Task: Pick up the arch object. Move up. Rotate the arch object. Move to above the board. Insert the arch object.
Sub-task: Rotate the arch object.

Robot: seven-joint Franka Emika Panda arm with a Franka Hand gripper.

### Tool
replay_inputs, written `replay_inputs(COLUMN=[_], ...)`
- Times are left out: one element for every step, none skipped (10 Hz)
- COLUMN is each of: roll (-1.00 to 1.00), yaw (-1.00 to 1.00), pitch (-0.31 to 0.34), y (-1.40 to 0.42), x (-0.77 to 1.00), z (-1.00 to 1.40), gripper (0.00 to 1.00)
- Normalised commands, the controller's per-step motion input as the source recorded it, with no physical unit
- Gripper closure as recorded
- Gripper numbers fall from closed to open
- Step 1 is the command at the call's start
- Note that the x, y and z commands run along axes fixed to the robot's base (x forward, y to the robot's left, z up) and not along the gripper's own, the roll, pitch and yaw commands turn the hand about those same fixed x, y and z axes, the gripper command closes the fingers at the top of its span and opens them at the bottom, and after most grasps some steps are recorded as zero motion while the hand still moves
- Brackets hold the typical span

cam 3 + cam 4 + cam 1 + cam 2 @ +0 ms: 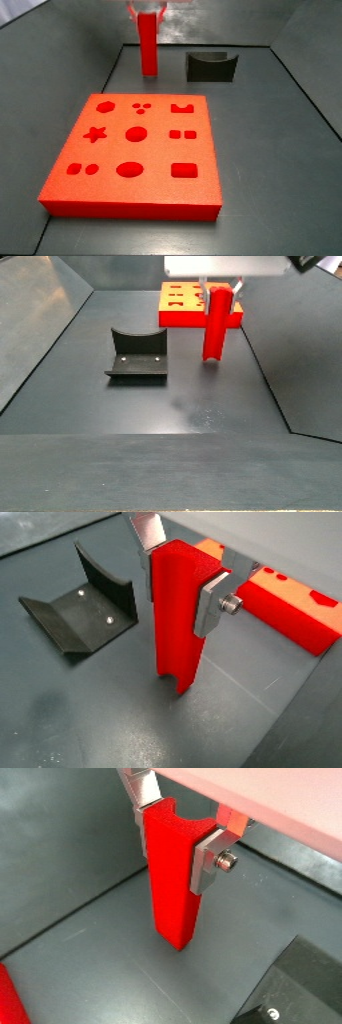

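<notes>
The gripper squeezes the red bar tight beside the fixture; lifted crooked, the bar could slip.

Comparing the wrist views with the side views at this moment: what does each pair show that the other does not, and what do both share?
Only the wrist views show the grip up close: silver fingers clamp the upper end of the arch object, and the notch in its top end shows.

Only the side views show the layout: the board's whole top face with its star, circle and square recesses, lying apart from the bar, and the fixture standing beside the bar.

Both share the gripper shut on the upright red bar, at or just above the dark floor.
</notes>
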Motion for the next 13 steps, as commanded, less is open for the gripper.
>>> replay_inputs(roll=[-0.21,-0.22,-0.22,-0.22,-0.22,-0.22,-0.22,-0.22,-0.22,-0.02,-0.02,-0.02,-0.02], yaw=[-0.05,-0.05,-0.05,-0.05,-0.05,-0.05,-0.05,-0.05,-0.05,-0.05,-0.04,-0.04,-0.04], pitch=[-0.055,-0.046,-0.046,-0.044,-0.044,-0.045,-0.045,-0.045,-0.045,-0.045,-0.044,-0.031,0.015], y=[0.01,0.01,0.01,0.01,0.01,0.01,0.01,0.01,0.01,0.0,0.0,0.0,0.01], x=[0.02,0.0,0.0,0.0,0.0,0.0,0.0,0.0,0.0,0.0,0.0,-0.01,-0.04], z=[-0.24,-0.11,-0.11,-0.11,-0.11,-0.11,-0.11,-0.11,-0.11,0.0,1.0,1.0,1.0], gripper=[1.0,1.0,1.0,1.0,1.0,1.0,1.0,1.0,1.0,0.0,0.0,0.0,0.0])
